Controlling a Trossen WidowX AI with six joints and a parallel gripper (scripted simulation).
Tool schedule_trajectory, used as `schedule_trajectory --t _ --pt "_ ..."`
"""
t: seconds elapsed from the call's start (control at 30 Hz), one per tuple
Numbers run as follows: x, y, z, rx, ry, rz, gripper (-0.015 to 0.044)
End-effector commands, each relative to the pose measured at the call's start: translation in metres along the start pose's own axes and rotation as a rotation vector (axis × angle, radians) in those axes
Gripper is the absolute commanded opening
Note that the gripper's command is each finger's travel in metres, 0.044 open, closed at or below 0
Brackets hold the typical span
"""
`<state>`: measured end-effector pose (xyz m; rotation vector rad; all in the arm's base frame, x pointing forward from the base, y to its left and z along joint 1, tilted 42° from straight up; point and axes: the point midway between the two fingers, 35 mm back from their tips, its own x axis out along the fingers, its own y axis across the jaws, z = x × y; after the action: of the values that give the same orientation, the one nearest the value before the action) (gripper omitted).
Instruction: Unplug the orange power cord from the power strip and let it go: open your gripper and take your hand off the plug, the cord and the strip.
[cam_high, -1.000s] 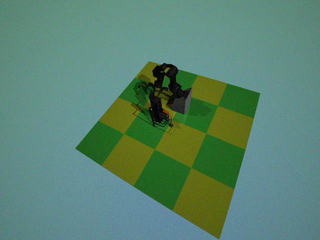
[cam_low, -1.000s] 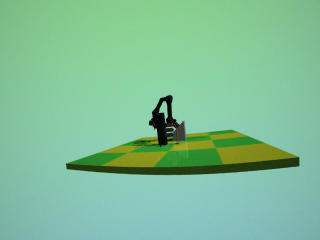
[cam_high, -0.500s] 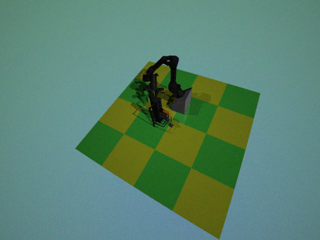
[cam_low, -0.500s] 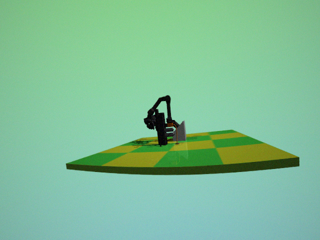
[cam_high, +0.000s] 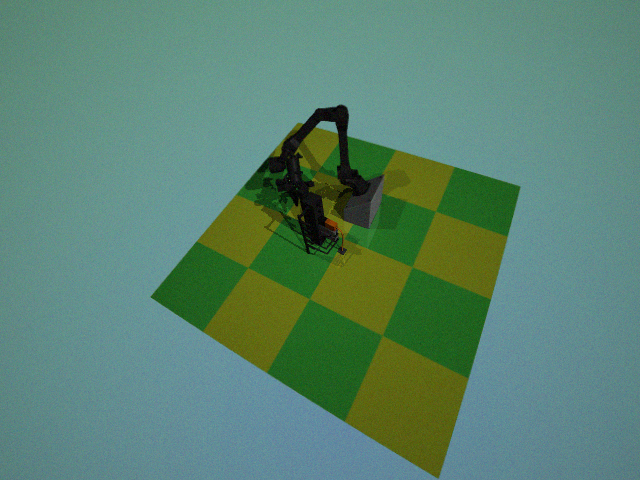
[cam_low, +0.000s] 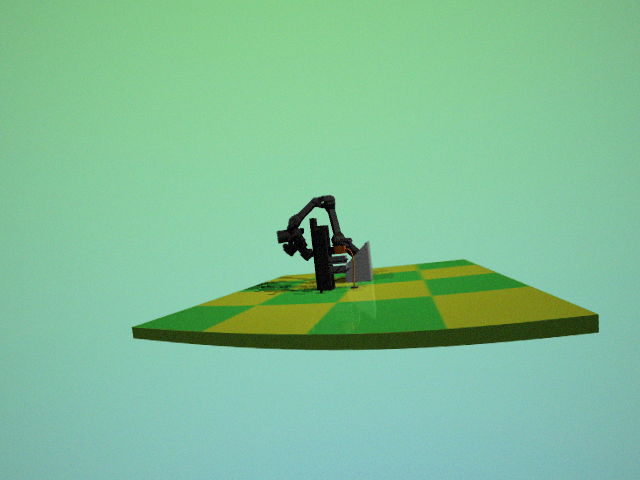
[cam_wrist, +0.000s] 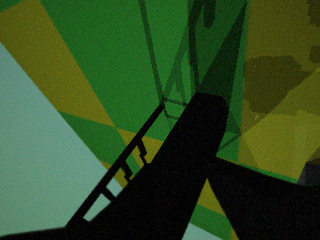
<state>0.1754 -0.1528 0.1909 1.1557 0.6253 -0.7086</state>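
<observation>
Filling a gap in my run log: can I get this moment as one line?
gripper: part-closed, holding nothing | beside power strip, apart from orange plug | plug not yet pulled
</observation>
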Motion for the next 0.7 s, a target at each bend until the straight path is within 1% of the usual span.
schedule_trajectory --t 0.0,0.33,0.5,0.67 --pt "0.009 0.028 0.000 -0.153 0.010 -0.006 0.0160" --pt "0.029 0.109 -0.028 -0.515 0.009 0.034 0.0160" --pt "0.034 0.153 -0.056 -0.684 -0.005 0.082 0.0160" --pt "0.037 0.192 -0.095 -0.863 -0.020 0.129 0.0160"
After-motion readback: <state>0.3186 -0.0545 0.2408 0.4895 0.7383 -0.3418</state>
